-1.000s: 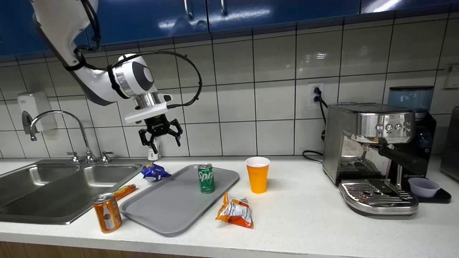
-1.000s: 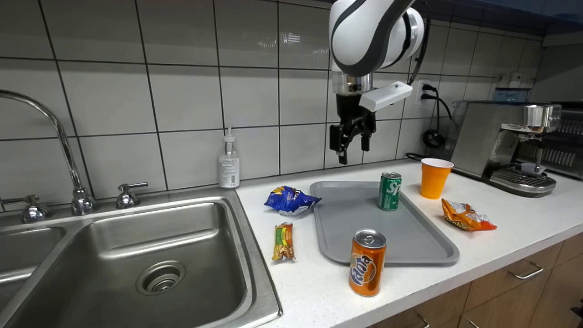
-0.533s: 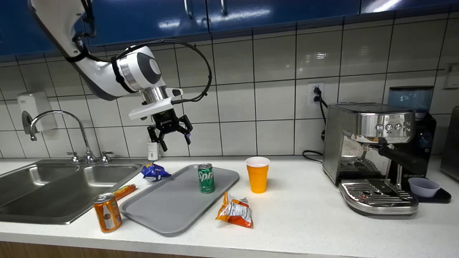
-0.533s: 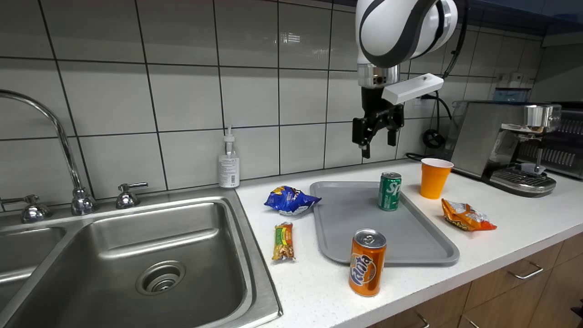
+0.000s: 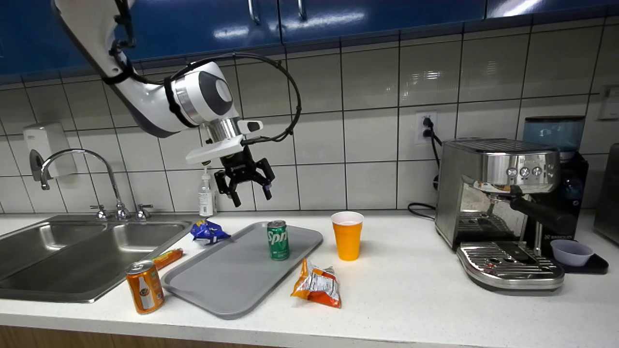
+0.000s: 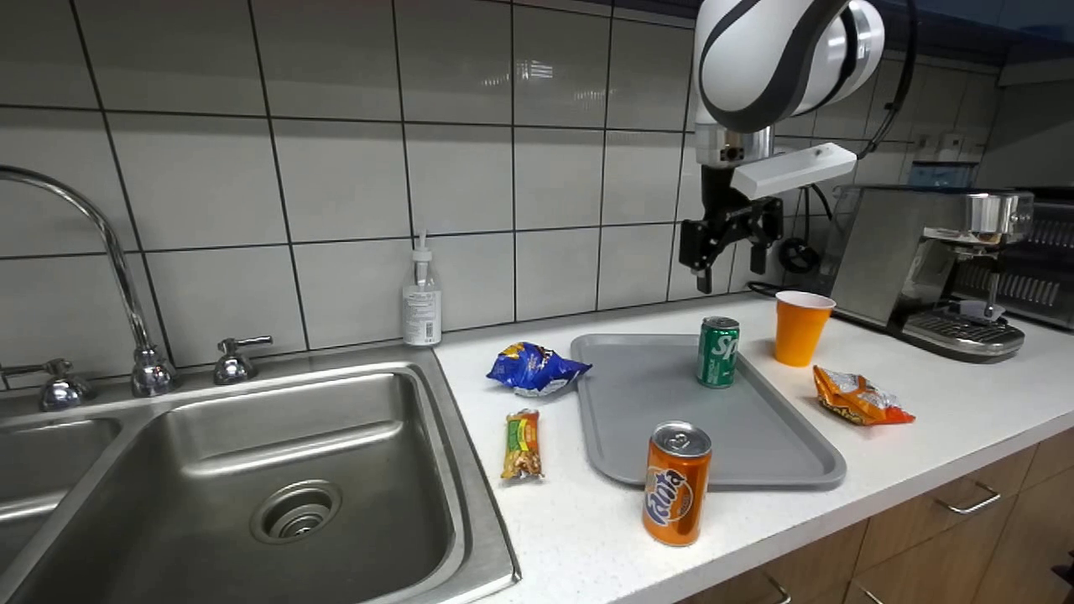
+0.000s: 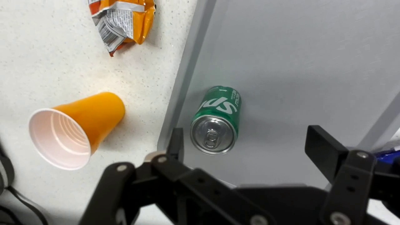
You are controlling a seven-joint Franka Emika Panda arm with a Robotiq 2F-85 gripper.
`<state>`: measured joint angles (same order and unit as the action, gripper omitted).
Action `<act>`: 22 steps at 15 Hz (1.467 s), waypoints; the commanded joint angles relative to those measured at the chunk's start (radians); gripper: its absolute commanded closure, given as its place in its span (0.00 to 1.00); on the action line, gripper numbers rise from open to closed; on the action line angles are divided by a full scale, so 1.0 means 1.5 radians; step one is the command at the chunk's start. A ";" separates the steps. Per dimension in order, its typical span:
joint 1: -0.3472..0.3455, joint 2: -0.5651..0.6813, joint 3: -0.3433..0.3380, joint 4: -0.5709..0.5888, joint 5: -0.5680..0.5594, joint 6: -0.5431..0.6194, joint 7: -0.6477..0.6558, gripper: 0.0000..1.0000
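Black two-fingered pincer (image 5: pixel 252 199) gapes above rectangular grey plastic tray (image 5: pixel 227 275) bearing cylindrical green metal can (image 7: pixel 220 111), tapered orange plastic cup (image 5: pixel 347 239) beside

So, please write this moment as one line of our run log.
Gripper: open, empty, in mid-air | green can: upright on gray tray | orange cup: upright on counter | Fanta can: upright on counter

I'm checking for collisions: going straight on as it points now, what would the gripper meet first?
Probably the green can on the gray tray below the gripper; depth is unclear, so it might reach the tray instead.
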<state>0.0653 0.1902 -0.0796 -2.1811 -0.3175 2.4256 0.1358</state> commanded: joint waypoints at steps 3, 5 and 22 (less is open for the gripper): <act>-0.032 0.013 0.003 -0.004 0.042 0.027 -0.001 0.00; -0.037 0.026 0.004 0.003 0.063 0.032 -0.005 0.00; -0.049 0.150 -0.008 0.088 0.120 0.042 -0.011 0.00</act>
<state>0.0099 0.3753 -0.1009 -2.1043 -0.1689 2.5029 0.1356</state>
